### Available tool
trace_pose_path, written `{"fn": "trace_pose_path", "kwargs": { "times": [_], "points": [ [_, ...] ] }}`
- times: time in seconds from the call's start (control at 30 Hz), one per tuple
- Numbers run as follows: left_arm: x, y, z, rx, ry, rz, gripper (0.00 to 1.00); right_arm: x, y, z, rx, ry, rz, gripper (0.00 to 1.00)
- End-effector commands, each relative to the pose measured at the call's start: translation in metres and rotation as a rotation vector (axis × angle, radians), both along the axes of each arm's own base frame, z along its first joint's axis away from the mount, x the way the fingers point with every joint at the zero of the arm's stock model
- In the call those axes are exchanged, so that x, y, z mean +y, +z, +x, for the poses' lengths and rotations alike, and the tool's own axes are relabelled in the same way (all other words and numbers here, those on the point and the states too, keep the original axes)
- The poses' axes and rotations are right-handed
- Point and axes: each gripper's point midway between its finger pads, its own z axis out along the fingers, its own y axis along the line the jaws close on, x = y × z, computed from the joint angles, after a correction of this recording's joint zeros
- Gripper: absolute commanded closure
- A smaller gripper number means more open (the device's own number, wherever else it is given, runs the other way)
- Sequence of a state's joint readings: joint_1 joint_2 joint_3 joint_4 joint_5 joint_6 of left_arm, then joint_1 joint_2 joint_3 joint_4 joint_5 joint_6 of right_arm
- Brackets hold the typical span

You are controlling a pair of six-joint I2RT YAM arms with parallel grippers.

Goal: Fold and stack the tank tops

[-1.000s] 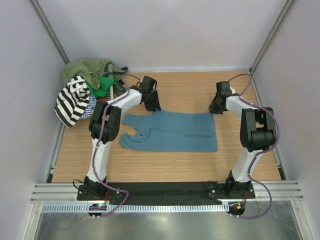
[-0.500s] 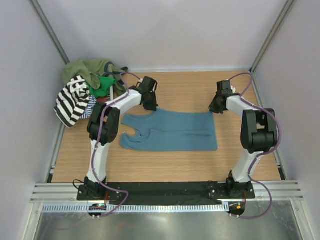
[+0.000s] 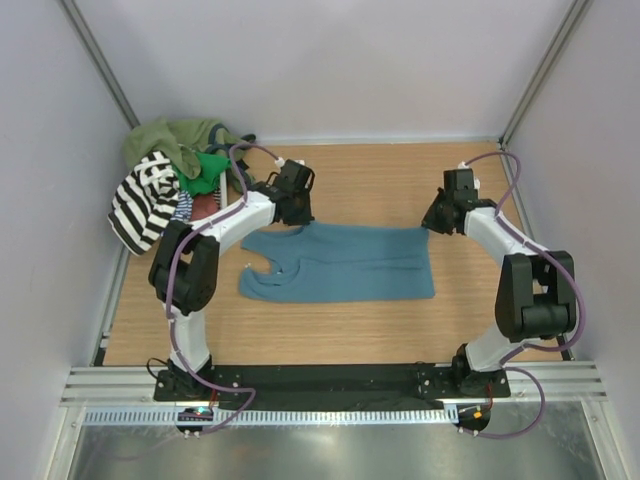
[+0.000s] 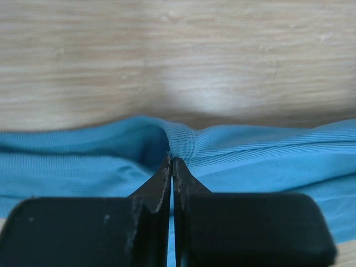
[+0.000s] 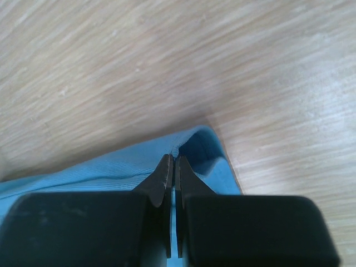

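**Top view.** The left claw (image 3: pixel 297 219) holds the far edge of the teal tank top (image 3: pixel 340 265) a little off the table, at its strap end. The right claw (image 3: pixel 429 224) holds up the far corner of the hem end. The top lies on the wooden surface (image 3: pixel 370 180) only with its near part and stretches between the two claws, with most of its cloth on their near side. Well to the left of the left claw, in the far corner, there is a heap of other tops. It has a black-and-white striped tank top (image 3: pixel 145 200) hanging over the edge, an olive top (image 3: pixel 165 135) behind it and a green top (image 3: pixel 210 165) beside it.

**Left wrist view.** The left claw (image 4: pixel 172 160) is closed tight, and its fingers pinch a small raised ridge of the teal tank top (image 4: pixel 267 161) right at the tips. Cloth spreads to both sides of the fingers, and bare surface (image 4: pixel 178 55) lies just beyond them.

**Right wrist view.** The right claw (image 5: pixel 172 157) is also pressed together, clamped on the lifted corner of the teal tank top (image 5: pixel 111 169). The cloth runs off to the left of the fingers. The wood surface (image 5: pixel 267 83) lies ahead of them and to the right.
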State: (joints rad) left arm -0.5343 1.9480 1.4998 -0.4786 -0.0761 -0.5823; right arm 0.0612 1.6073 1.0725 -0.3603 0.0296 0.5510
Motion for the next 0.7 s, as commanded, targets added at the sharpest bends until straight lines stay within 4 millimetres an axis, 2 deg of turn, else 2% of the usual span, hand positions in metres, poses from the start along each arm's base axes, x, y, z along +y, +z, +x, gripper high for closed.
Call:
{"fn": "trace_pose_path", "kwargs": {
  "times": [0.0,0.07,0.1,0.13,0.2,0.23,0.67],
  "points": [
    [0.005,0.023,-0.005,-0.093,0.009,0.029,1.0,0.001,0.017,-0.01,-0.049,0.019,0.008,0.99],
    [0.01,0.019,-0.016,-0.086,0.017,0.044,1.0,0.008,0.021,-0.017,-0.055,0.043,0.034,0.99],
    [0.011,0.029,-0.018,-0.115,0.024,0.041,1.0,0.008,0.024,-0.022,-0.066,0.042,0.041,0.99],
    [0.014,0.022,-0.028,-0.103,0.02,0.056,1.0,0.01,0.026,-0.025,-0.072,0.048,0.046,0.99],
    [0.016,0.032,-0.033,-0.131,0.029,0.046,1.0,0.011,0.024,-0.036,-0.064,0.052,0.049,0.99],
    [0.017,0.033,-0.036,-0.133,0.03,0.045,1.0,0.011,0.031,-0.038,-0.083,0.055,0.051,0.99],
    [0.026,0.033,-0.087,-0.171,0.036,0.061,1.0,0.018,0.022,-0.09,-0.061,0.07,0.103,0.99]
  ]
}}
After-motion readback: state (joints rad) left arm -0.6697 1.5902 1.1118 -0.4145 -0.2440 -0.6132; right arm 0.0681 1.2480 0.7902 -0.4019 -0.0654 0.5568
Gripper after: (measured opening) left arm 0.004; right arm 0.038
